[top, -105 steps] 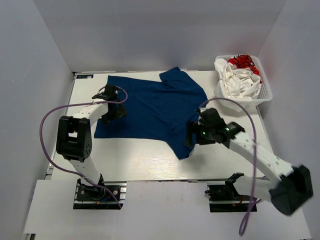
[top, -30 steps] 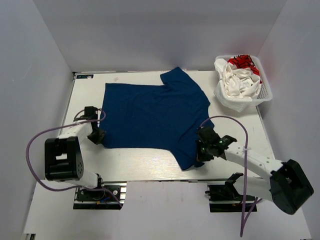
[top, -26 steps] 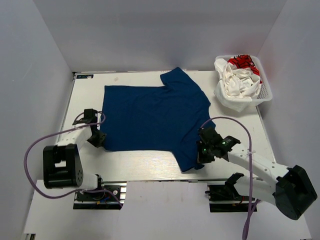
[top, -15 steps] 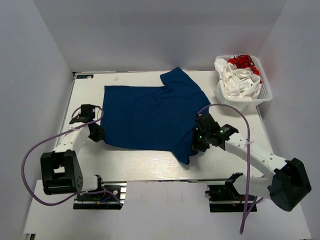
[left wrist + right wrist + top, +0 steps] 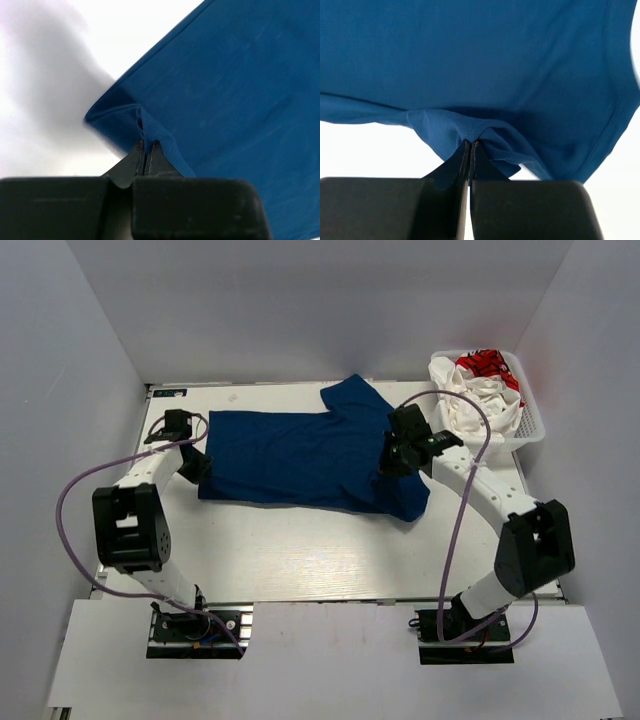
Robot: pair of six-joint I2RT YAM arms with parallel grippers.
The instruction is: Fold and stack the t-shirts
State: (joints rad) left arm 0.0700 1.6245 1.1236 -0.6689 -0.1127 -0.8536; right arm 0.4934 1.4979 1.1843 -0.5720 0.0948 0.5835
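The left arm (image 5: 140,472) goes from the lower left of the top view up to the upper left, with the elbow bent. The left gripper (image 5: 194,464) is low over the worktop. The right arm (image 5: 485,490) goes from the lower right up toward the upper middle and ends in the right gripper (image 5: 393,457). In both wrist views the fingers (image 5: 131,164) (image 5: 451,166) are pressed together, and each pair pinches a fold of the shirt (image 5: 300,452).

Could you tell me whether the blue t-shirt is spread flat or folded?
Partly folded: the left gripper and right gripper pinch the blue t-shirt, its edge doubled over its body.
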